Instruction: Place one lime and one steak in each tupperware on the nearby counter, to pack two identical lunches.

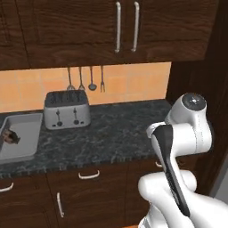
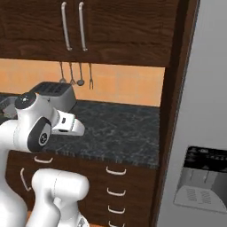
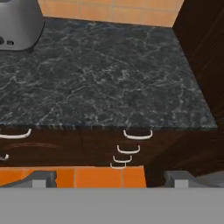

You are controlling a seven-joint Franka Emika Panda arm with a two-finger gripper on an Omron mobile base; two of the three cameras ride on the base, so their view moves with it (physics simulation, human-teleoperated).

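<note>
The counter point(image 1: 111, 133) is a dark speckled stone top over brown drawers with curved silver handles; it also shows in the right base view point(image 2: 119, 128) and the hand view point(image 3: 109, 83). My gripper point(image 3: 113, 179) hangs in front of the counter's edge, above the drawer fronts. It looks down on the bare right end of the top. Its grey fingertips point(image 3: 41, 178) stand far apart, open, with nothing between them. The lime, the steak and the tupperware are out of view.
A silver toaster point(image 1: 67, 109) stands at the back left of the counter. A grey tray point(image 1: 24, 142) with a small dark thing in it lies further left. Utensils point(image 1: 84, 80) hang on the orange wall. A tall wooden panel point(image 2: 170, 102) and a grey fridge point(image 2: 204, 133) close off the right.
</note>
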